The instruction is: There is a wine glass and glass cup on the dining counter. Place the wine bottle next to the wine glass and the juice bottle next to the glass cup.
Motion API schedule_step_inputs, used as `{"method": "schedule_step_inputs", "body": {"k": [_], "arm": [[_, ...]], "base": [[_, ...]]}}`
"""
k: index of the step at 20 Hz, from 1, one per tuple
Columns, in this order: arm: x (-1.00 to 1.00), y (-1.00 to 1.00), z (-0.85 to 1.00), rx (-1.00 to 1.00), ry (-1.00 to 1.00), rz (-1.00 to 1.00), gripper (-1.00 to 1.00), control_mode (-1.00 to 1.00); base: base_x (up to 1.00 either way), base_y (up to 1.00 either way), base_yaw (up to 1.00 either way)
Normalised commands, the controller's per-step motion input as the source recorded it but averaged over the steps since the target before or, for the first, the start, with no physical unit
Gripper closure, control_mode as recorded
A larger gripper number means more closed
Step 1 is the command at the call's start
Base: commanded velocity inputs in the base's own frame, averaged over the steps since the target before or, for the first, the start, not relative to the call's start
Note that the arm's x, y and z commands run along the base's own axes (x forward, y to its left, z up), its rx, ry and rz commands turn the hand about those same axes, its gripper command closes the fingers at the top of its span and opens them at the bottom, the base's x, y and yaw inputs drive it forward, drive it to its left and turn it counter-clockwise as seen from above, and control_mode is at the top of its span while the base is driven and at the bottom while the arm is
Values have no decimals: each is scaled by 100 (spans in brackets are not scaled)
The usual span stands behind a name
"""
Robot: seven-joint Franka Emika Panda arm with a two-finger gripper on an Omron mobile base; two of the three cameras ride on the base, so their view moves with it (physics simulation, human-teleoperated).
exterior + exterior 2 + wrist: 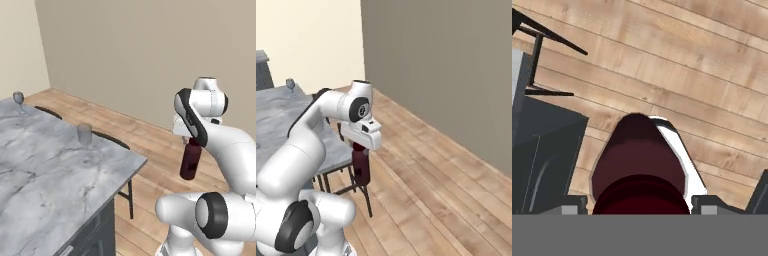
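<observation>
Juice bottle carried in the air, off the surface's corner

The juice bottle [190,161] hangs upright at right of centre, jaws clamped on its neck, over wooden floor. The glass cup [84,134] stands near the dining counter [45,175] edge, centre-left; bring the bottle in level, high enough to clear the edge, and set it beside the cup.

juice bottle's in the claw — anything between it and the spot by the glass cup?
Nothing visible blocks it. The claw holds the juice bottle in the air over the wood floor, off the dining counter's corner. The glass cup stands near the counter's far edge with bare marble around it. The wine glass stands well beyond it.
</observation>
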Motion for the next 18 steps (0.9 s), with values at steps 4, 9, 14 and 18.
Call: {"method": "schedule_step_inputs", "body": {"k": [4,9,14,18], "arm": [[0,0,0,0,0,0,100,100],[0,0,0,0,0,0,100,100],[0,0,0,0,0,0,100,100],[0,0,0,0,0,0,100,100]], "base": [[61,-18,39],[56,-14,39],[48,-4,39],[48,-10,32]]}}
